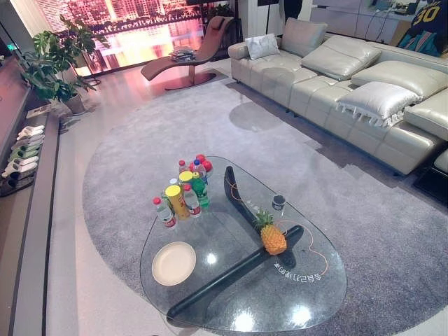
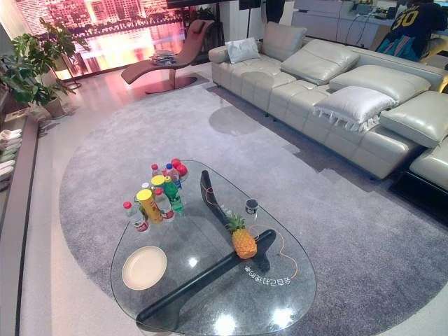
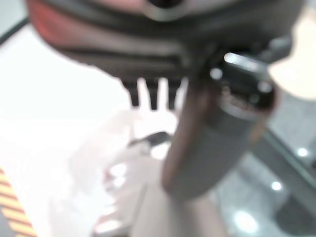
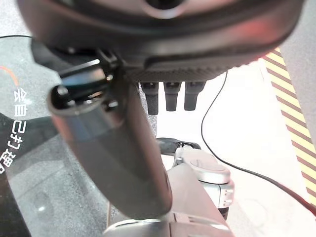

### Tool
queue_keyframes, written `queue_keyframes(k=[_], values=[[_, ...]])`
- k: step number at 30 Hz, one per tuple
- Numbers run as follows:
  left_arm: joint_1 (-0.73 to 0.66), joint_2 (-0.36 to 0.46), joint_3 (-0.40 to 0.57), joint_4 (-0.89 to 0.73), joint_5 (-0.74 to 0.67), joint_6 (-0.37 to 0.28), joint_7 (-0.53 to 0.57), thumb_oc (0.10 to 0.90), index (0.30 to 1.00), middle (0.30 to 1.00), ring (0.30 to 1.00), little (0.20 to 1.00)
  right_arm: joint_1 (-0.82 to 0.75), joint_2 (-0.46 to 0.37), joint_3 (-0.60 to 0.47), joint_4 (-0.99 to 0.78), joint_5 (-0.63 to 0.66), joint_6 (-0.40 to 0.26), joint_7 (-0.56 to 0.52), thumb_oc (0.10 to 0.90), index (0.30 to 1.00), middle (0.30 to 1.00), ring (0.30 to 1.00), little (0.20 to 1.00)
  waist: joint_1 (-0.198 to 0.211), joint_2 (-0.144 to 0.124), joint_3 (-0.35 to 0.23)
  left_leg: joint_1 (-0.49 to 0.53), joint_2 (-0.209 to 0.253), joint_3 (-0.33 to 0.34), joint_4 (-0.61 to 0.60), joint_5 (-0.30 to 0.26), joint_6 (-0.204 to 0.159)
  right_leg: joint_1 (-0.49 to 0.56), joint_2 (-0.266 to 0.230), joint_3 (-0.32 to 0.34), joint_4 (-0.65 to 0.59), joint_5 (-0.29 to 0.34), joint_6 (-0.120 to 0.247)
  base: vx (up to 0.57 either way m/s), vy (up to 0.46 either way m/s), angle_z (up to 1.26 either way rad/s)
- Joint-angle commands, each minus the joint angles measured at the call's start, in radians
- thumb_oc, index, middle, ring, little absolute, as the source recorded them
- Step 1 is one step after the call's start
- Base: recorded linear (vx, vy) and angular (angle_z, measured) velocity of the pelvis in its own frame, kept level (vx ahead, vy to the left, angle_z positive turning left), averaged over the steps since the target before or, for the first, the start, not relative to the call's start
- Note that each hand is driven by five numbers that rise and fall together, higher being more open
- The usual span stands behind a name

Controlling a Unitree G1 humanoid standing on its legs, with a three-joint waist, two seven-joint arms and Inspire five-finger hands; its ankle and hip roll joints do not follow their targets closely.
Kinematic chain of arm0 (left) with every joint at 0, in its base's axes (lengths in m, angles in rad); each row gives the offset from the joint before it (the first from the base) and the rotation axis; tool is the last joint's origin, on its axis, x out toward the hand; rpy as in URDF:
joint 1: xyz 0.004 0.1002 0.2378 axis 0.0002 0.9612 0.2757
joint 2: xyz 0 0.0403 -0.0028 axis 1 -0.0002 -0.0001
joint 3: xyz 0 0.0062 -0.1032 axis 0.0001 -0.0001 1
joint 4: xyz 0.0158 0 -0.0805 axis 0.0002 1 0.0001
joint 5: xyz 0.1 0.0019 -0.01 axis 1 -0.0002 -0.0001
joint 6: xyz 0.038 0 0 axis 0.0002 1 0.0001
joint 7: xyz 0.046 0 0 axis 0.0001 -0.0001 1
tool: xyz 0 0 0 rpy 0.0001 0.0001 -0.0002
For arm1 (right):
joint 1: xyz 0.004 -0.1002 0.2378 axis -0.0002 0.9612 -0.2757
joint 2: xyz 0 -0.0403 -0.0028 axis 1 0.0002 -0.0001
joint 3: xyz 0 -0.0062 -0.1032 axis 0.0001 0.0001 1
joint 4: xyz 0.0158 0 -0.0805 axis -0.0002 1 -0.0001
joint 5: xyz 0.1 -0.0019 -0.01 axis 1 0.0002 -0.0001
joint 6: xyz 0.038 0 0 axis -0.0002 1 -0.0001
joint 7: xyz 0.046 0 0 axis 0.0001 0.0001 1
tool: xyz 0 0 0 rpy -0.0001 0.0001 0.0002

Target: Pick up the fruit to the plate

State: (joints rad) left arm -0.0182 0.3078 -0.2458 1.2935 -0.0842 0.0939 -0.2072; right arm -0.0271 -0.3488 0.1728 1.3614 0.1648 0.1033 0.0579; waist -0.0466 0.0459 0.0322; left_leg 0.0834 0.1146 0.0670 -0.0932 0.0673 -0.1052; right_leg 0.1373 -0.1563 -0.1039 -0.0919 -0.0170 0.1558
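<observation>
A spiky-crowned, knobbly yellow pineapple (image 1: 271, 236) lies on its side on the rounded glass table (image 1: 308, 294), over its curved black base. A smooth, round cream plate (image 1: 173, 263) lies flat well to its left, bare. Plastic bottles (image 1: 189, 183) cluster behind the plate. The left hand (image 3: 148, 94) and right hand (image 4: 168, 94) hang with fingers straight, thumbs extended, holding nothing.

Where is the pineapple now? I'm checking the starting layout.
In the left eye view, the pineapple lies on its side on the glass table, right of the empty plate, near the small dark jar.
</observation>
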Motion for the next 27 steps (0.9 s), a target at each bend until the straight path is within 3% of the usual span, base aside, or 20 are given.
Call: queue_keyframes(k=[1, 14, 23, 27], values=[[-0.076, -0.012, 0.012, 0.058, -0.031, -0.030, -0.011, 0.800, 0.900, 0.900, 0.900, 0.900, -0.086, 0.001, -0.022, 0.072, -0.002, -0.003, -0.018, 0.800, 0.900, 0.900, 0.900, 0.900, 0.026, -0.021, 0.037, 0.037, 0.010, 0.029, 0.006, -0.085, -0.014, -0.022, -0.006, -0.024, 0.005, 0.038, 0.004, 0.00, 0.000, 0.00], [-0.065, -0.008, 0.011, 0.043, -0.056, -0.026, 0.002, 0.800, 0.900, 0.900, 0.900, 0.900, -0.080, 0.004, -0.006, 0.056, -0.015, 0.003, -0.020, 0.800, 0.900, 0.900, 0.900, 0.900, 0.025, -0.014, 0.063, 0.006, 0.007, 0.031, 0.006, -0.071, -0.015, -0.052, -0.006, -0.018, 0.005, 0.052, 0.008, 0.00, 0.002, 0.00], [-0.116, -0.009, -0.009, 0.007, -0.124, -0.039, 0.049, 0.800, 0.900, 0.900, 0.900, 0.900, -0.123, -0.010, 0.045, 0.051, -0.028, 0.016, -0.029, 0.800, 0.900, 0.900, 0.900, 0.900, 0.015, 0.010, 0.181, -0.127, -0.014, 0.014, 0.006, -0.026, -0.002, -0.181, -0.006, -0.002, 0.005, 0.089, -0.008, -0.13, 0.042, 0.00], [-0.150, 0.010, -0.008, -0.006, -0.153, -0.046, 0.042, 0.800, 0.900, 0.900, 0.900, 0.900, -0.146, -0.029, 0.051, 0.032, -0.004, 0.016, -0.028, 0.800, 0.900, 0.900, 0.900, 0.900, 0.007, 0.017, 0.259, -0.196, -0.032, -0.003, 0.006, -0.003, 0.004, -0.254, 0.000, 0.001, 0.005, 0.113, -0.018, -0.12, 0.036, 0.07]])
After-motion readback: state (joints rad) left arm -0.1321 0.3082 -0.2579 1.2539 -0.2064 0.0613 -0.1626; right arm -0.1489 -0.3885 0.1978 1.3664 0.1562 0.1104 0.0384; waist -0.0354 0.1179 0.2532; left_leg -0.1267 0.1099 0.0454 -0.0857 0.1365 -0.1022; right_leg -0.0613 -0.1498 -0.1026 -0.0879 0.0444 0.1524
